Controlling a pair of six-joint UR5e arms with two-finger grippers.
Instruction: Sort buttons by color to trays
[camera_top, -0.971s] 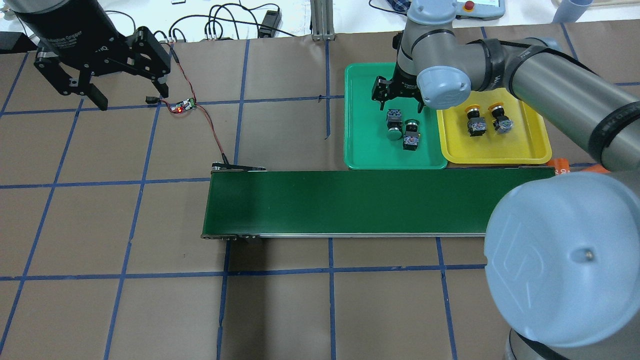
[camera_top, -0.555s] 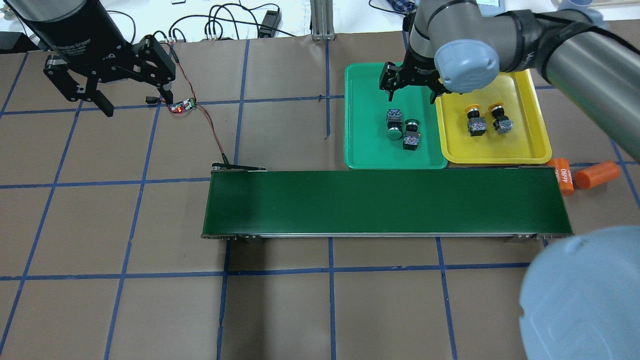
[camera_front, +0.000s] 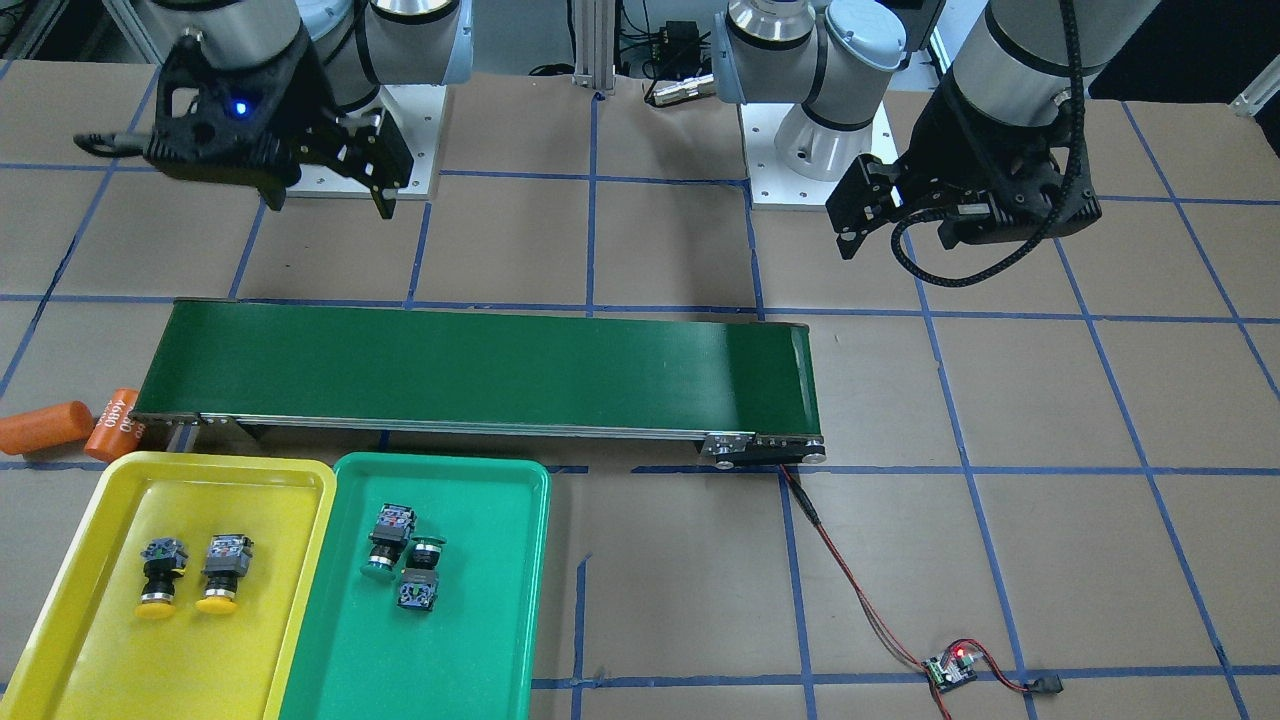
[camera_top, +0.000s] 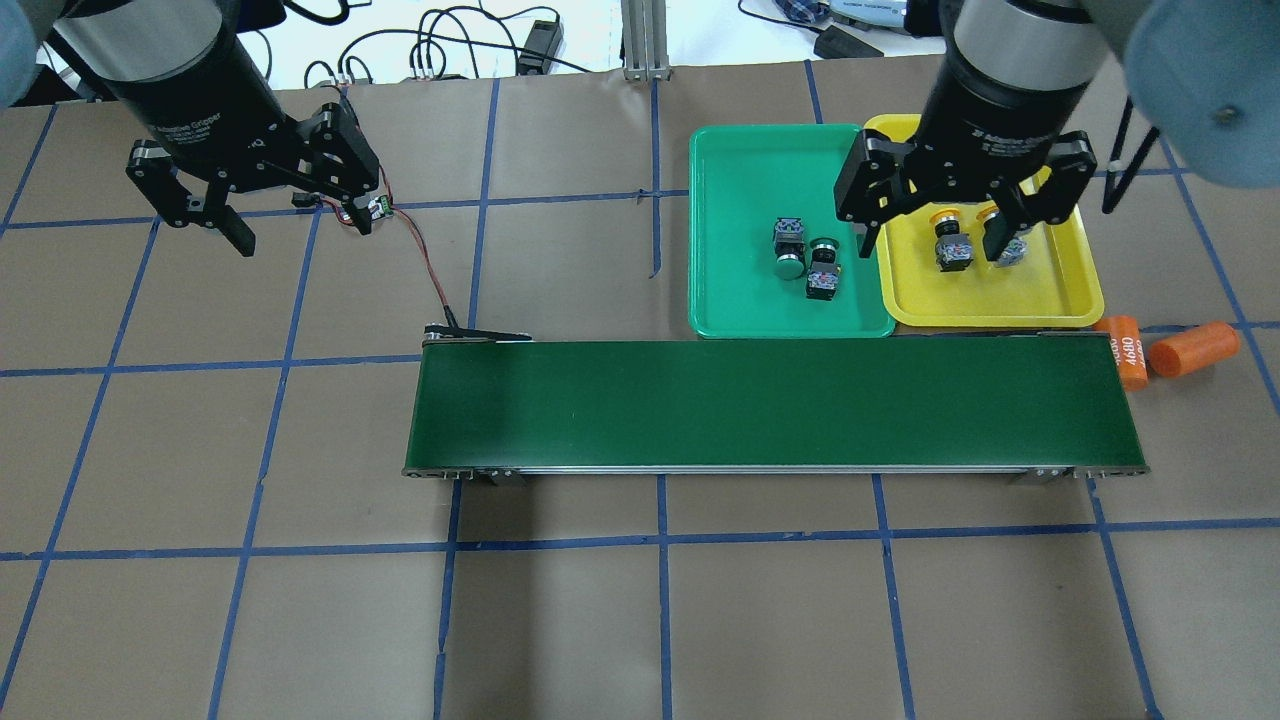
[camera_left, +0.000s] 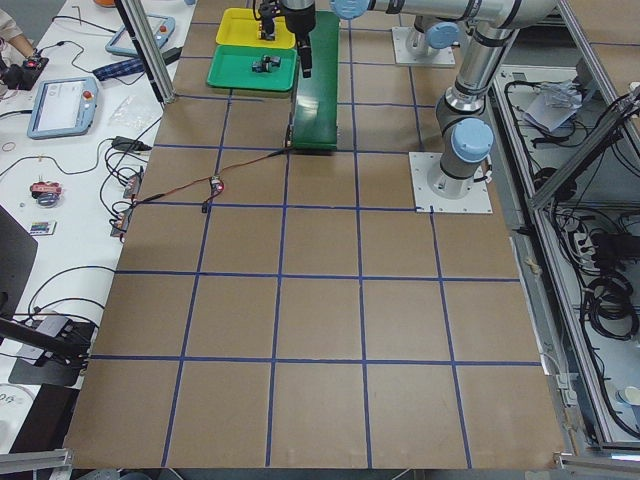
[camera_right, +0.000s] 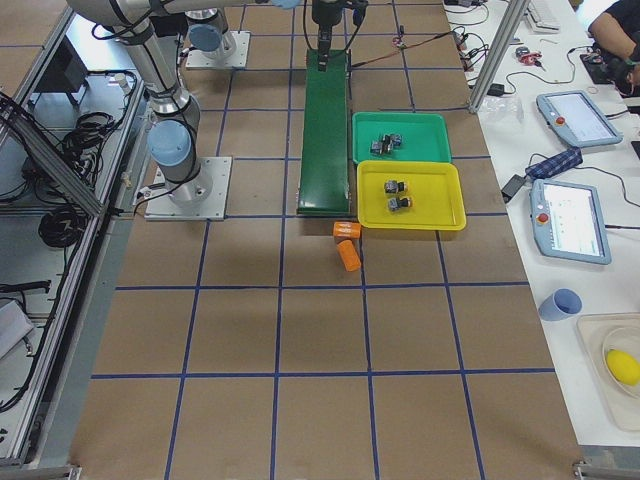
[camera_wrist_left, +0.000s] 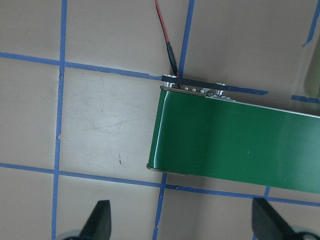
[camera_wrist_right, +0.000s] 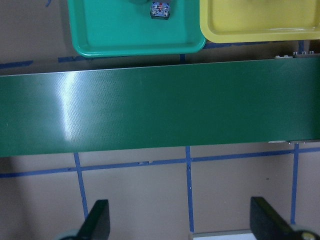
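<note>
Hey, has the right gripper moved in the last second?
Yes. In the overhead view the right gripper has shifted rightward, from overlapping the green tray to overlapping the yellow tray, and it looks larger, so it is likely higher.

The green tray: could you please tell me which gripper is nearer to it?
Right. The right gripper hangs across the conveyor belt from the green tray, on the robot's side. The left gripper hangs past the belt's other end, farther off.
</note>
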